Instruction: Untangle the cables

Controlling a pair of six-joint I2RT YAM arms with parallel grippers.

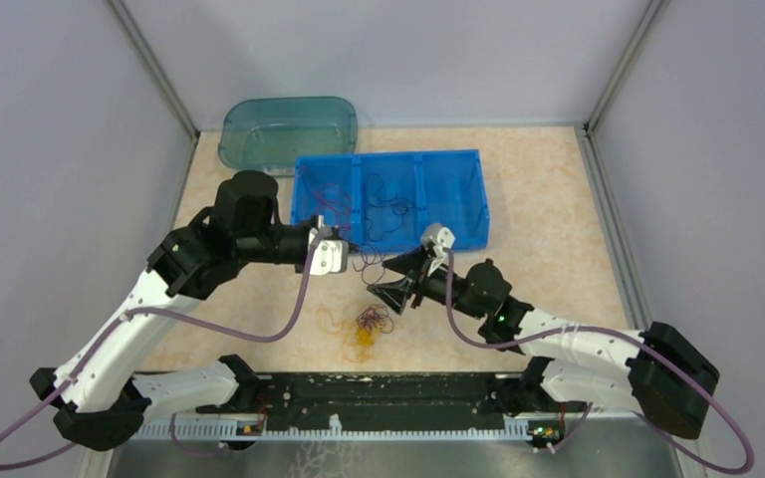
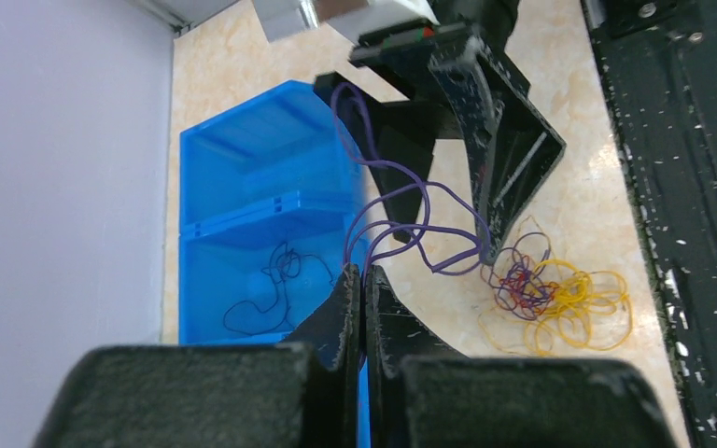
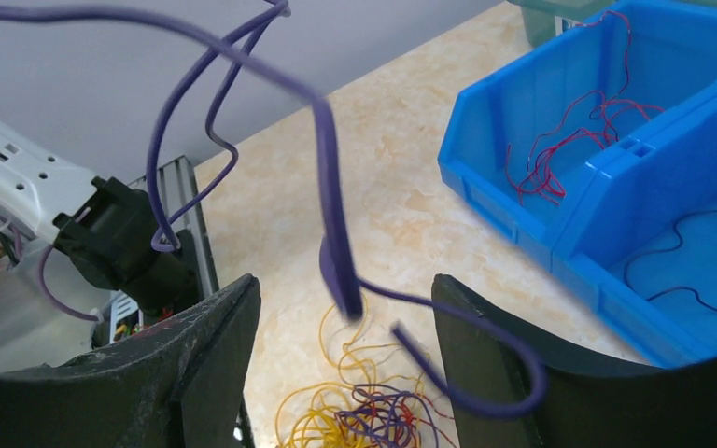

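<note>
A curly clump of yellow, red and purple cables (image 1: 367,324) lies on the table between the arms. My left gripper (image 2: 362,273) is shut on one purple cable (image 2: 401,229), lifted off the table beside the blue bin; the cable loops from its tips toward the clump (image 2: 551,299). My right gripper (image 3: 345,299) stands open well above the table. The same purple cable (image 3: 329,187) hangs down between its fingers, and its end curls around the right finger (image 3: 485,364). Neither finger presses on it.
A blue three-compartment bin (image 1: 478,199) stands behind the grippers, with red cables (image 3: 560,149) in one compartment and dark cables (image 3: 700,243) in the one beside it. A teal tub (image 1: 289,129) sits at the back left. Grey walls close the sides.
</note>
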